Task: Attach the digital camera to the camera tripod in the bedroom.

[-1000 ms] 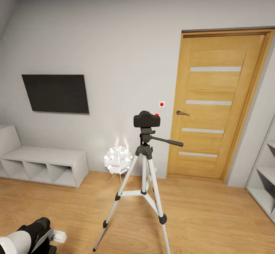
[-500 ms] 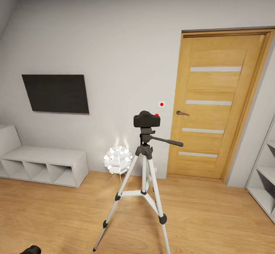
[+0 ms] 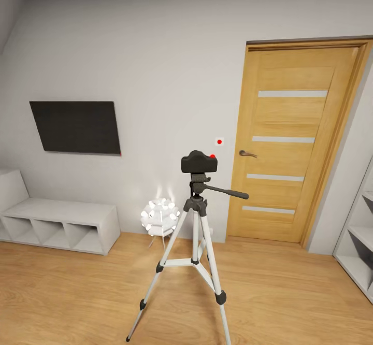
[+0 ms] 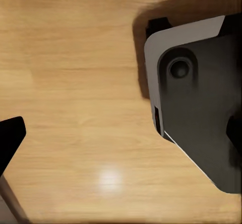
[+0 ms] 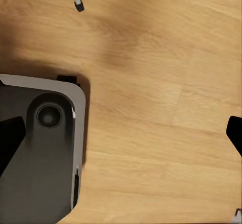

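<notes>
From the head view, the digital camera [image 3: 199, 162] sits atop the camera tripod [image 3: 196, 241], just left of the wooden door [image 3: 296, 143], red button up. The left arm that showed low in the frame a second ago has dropped out of sight, which suggests the mounting is done and the arms are stowed.

In the left wrist view, the left gripper [image 4: 121, 133] hangs over plank floor [image 4: 75, 82] beside the robot's base [image 4: 196, 108], fingertips spread wide, empty.

In the right wrist view, the right gripper [image 5: 123, 138] is likewise apart and empty; a tripod foot [image 5: 77, 3] peeks in.

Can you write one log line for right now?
camera: sits atop tripod | jaws: off it | door: shut
</notes>
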Controlling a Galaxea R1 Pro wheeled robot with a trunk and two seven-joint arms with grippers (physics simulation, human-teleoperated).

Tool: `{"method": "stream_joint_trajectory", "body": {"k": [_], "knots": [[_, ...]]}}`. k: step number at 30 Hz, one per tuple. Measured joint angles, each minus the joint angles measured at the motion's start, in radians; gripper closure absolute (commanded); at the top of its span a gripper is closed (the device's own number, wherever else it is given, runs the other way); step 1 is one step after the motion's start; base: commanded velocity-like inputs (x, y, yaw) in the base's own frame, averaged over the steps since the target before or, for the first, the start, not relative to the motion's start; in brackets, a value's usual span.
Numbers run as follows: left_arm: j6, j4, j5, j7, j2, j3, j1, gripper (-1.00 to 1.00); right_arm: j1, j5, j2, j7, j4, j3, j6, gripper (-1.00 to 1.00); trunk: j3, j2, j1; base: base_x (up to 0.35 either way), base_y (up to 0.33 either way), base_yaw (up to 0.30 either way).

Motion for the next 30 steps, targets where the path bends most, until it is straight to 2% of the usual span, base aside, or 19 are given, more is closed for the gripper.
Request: {"method": "stream_joint_trajectory", "body": {"k": [5,10,14,17,20,23,29,30], "knots": [[-0.024,0.0,0.0,0.0,-0.023,-0.001,0.032,-1.0,0.0,-0.015,0.001,-0.001,0.0,-0.001,-0.004,-1.0,0.0,0.0,0.0,0.0,0.0,0.0],[-0.075,0.0,0.0,0.0,-0.037,-0.001,0.063,-1.0,0.0,-0.02,0.0,-0.001,-0.001,-0.003,-0.007,-1.0,0.0,0.0,0.0,0.0,0.0,0.0],[-0.16,0.0,-0.001,0.001,-0.066,-0.001,0.114,-1.0,0.0,-0.021,0.001,-0.001,-0.001,-0.004,-0.015,-1.0,0.0,0.0,0.0,0.0,0.0,0.0],[-0.211,0.0,-0.001,0.015,-0.077,-0.001,0.145,-1.0,0.0,-0.021,0.0,-0.001,-0.002,-0.003,-0.024,-1.0,0.0,0.0,0.0,0.0,0.0,0.0],[-0.262,0.0,-0.001,0.051,-0.084,-0.001,0.169,-1.0,0.0,-0.021,0.001,-0.002,-0.003,-0.002,-0.035,-1.0,0.0,0.0,0.0,0.0,0.0,0.0],[-0.322,0.0,-0.002,0.118,-0.09,-0.001,0.193,-1.0,0.0,-0.021,0.0,-0.003,-0.003,-0.001,-0.047,-1.0,0.0,0.0,0.0,0.0,0.0,0.0],[-0.382,0.0,-0.001,0.208,-0.111,-0.001,0.22,-1.0,0.0,-0.021,0.0,-0.003,-0.003,0.0,-0.054,-1.0,0.0,0.0,0.0,0.0,0.0,0.0],[-0.39,0.0,0.0,0.238,-0.12,-0.001,0.226,-1.0,0.0,-0.021,0.0,-0.003,-0.003,0.0,-0.054,-1.0,0.0,0.0,0.0,0.0,0.0,0.0]]}}
